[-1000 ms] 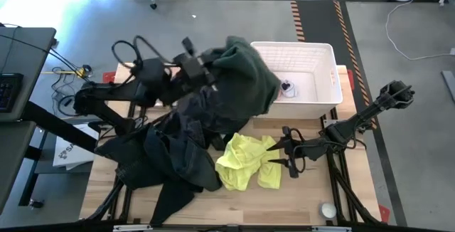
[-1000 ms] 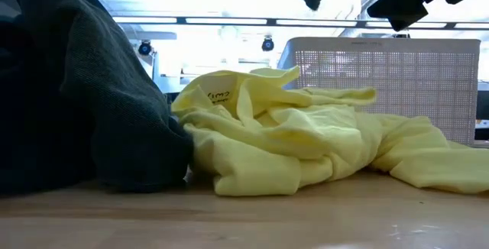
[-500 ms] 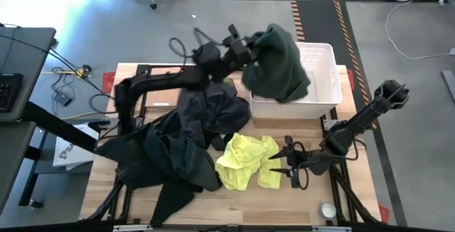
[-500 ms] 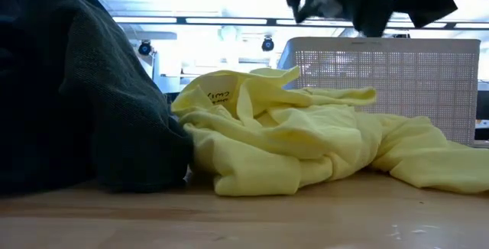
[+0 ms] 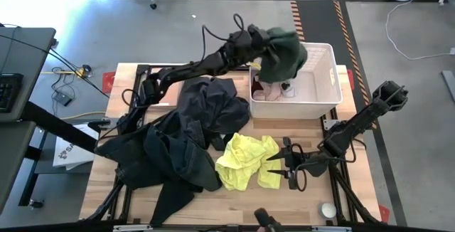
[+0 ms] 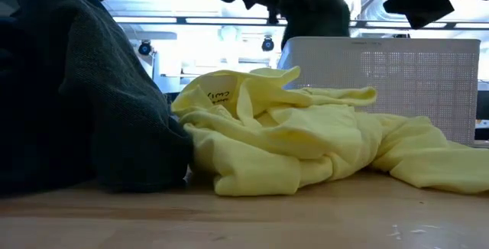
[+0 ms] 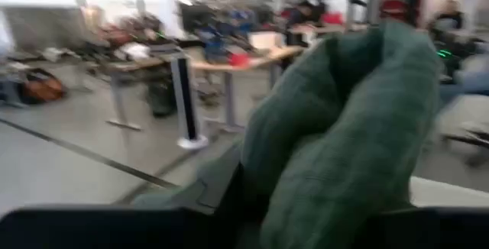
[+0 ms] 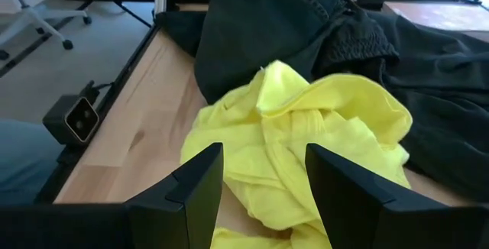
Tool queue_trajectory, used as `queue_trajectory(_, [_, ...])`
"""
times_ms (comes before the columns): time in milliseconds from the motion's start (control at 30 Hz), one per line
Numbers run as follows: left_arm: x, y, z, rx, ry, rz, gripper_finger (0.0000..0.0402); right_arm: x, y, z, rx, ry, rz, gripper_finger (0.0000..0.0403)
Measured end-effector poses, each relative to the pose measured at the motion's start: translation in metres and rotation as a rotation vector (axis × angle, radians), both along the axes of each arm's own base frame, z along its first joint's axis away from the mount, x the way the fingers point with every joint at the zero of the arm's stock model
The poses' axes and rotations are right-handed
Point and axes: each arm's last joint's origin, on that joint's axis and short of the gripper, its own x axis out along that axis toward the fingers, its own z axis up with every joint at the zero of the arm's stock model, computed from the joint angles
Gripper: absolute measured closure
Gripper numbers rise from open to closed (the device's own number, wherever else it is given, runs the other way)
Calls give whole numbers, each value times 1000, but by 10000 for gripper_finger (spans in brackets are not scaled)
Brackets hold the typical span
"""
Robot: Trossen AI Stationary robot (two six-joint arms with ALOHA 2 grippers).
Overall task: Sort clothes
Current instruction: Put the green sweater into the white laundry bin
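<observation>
Wooden counter, bare at its near edge. Across its left half, a big heap of dark clothes, black and dark grey, filling the left of the low view. At the far right corner, a white basket with lattice walls, standing behind the yellow garment in the low view. Over the basket's left end, a dark green garment bunched and hanging from the left hand, arm stretched far across the counter; fingers opening on the cloth, the left wrist view showing green fabric crowding right up against the camera, though the fingertips themselves lie buried. Inside the basket, under the green bundle, a patch of maroon cloth and something pale pink, too small to make out further. In front of the heap, near the counter's middle, a crumpled neon yellow shirt, touching the dark pile on its left. Just beside its right edge, the right hand, low over the counter, fingers spread apart and holding nothing, yellow fabric straight ahead between them.
</observation>
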Motion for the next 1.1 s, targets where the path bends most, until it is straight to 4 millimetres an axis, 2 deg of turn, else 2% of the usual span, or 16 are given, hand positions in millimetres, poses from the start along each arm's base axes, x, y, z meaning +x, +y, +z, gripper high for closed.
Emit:
queue_trajectory(233, [-4, -4, 0, -63, 65, -80, 222, 0, 0, 1, -5, -6, 5, 218])
queue_trajectory(467, [-13, -22, 27, -67, 8, -148, 216, 0, 0, 1, -2, -6, 3, 218])
queue_trajectory(633, [-10, -29, 30, -101, -40, -197, 216, 0, -1, 1, -18, -16, -24, 218])
queue_trajectory(767, [0, -21, 18, -76, -114, -129, 229, 2, -4, 2, -47, -32, -54, 218])
queue_trajectory(867, [3, -7, -1, -165, -77, -25, 244, 4, -5, 2, -38, -34, -68, 218])
queue_trajectory(1000, [-8, 20, -19, -352, 24, -21, 252, 4, -5, 2, -44, -33, -66, 218])
queue_trajectory(1100, [-16, 31, -26, -471, 63, -79, 248, 4, -6, 2, -61, -33, -66, 218])
